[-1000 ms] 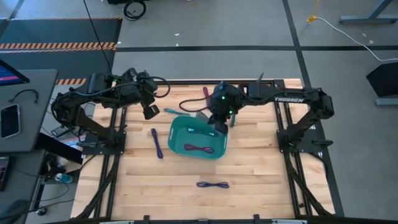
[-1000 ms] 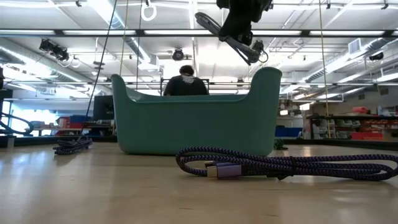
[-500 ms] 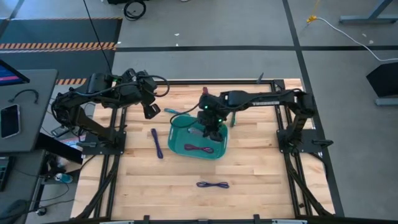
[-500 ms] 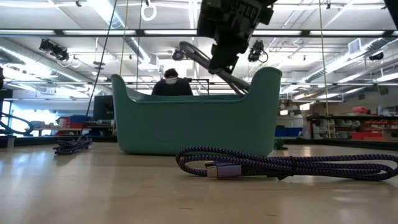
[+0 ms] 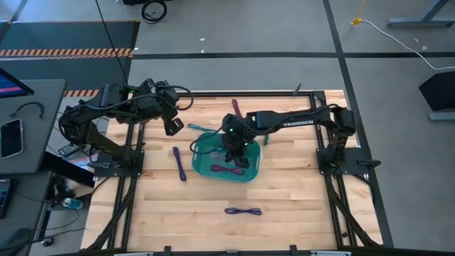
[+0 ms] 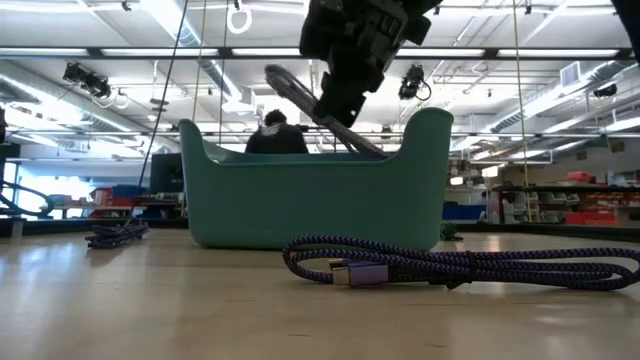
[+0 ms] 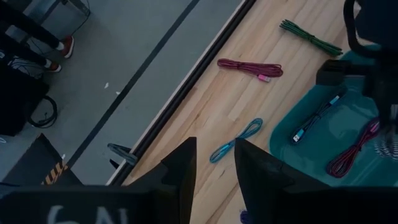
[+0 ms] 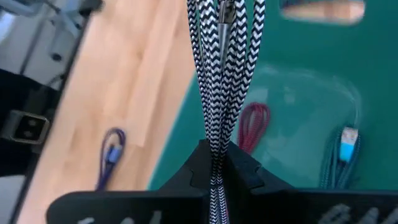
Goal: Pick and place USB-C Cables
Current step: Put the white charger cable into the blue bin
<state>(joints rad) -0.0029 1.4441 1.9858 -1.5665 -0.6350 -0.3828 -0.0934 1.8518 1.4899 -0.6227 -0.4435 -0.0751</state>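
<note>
The bin [image 5: 250, 169] sits mid-table holding 2 cables [image 5: 226, 169], with 1 cable [image 5: 243, 211] before it.

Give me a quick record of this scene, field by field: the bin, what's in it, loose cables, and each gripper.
bin: teal bin near the table's middle
in bin: maroon cable; teal cable
right gripper: above the bin, shut on a black-and-white braided cable
left gripper: waits over the table's far left part, holding nothing
loose on table: purple cable near the front; purple cable left of bin; teal cable, maroon cable and green cable behind it
</note>
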